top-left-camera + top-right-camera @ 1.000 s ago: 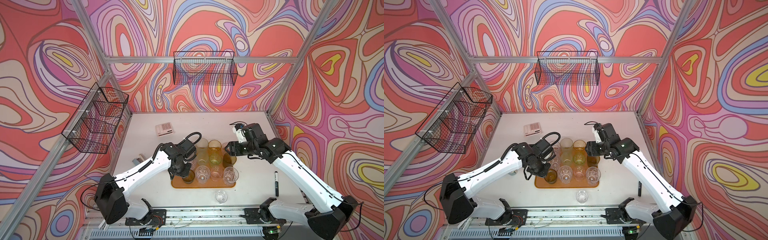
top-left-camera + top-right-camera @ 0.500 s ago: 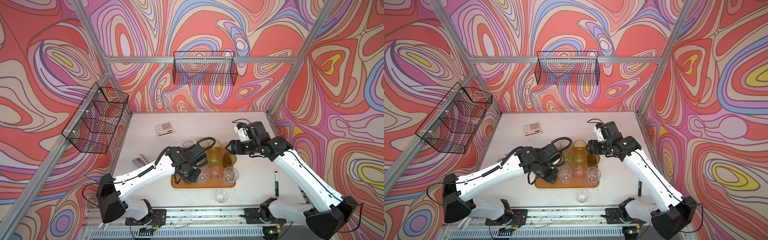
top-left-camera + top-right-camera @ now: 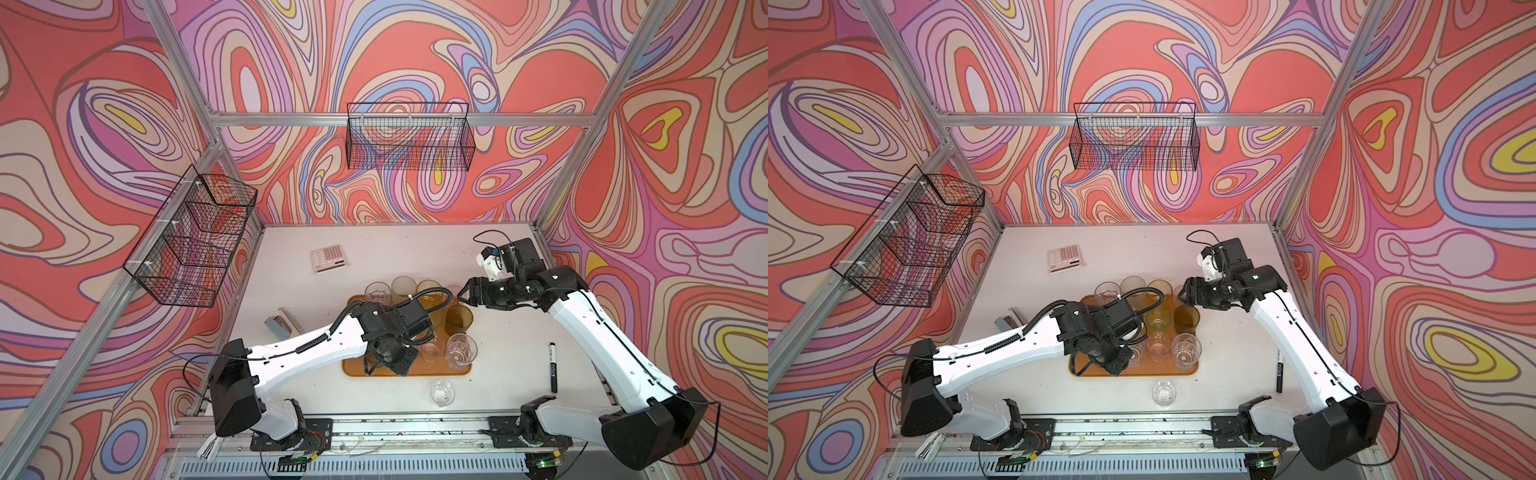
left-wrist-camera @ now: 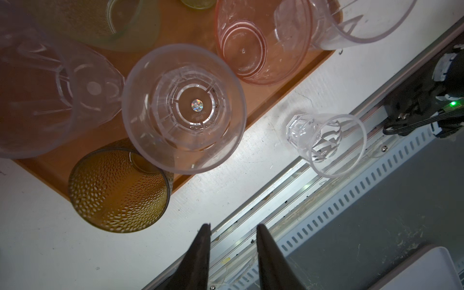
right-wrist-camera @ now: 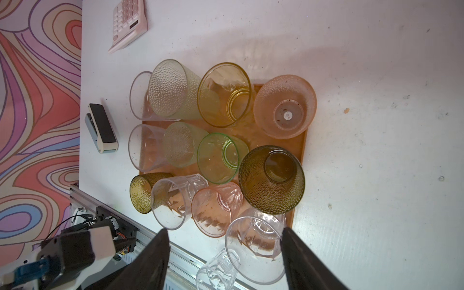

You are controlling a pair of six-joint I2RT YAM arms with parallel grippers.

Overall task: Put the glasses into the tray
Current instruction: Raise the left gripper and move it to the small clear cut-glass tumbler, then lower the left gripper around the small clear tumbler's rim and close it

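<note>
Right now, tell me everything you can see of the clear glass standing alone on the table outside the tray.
The lone clear glass is a small see-through tumbler with a faceted lower body and thick base, plastic or glass by its look. It stands upright and empty on the white table, just off the near long edge of the orange tray, towards the front rail. Nothing touches it; neither gripper is on it.

You have the orange-brown tray lying flat on the worktop, crowded with upright glasses standing in rows: clear faceted ones, dimpled olive and amber ones, a green one and pink ones. A few at the far-left edge look to overhang the rim. One clear faceted glass stands alone, upright on the bare worktop just near of the tray's near edge, apart from it.
</note>
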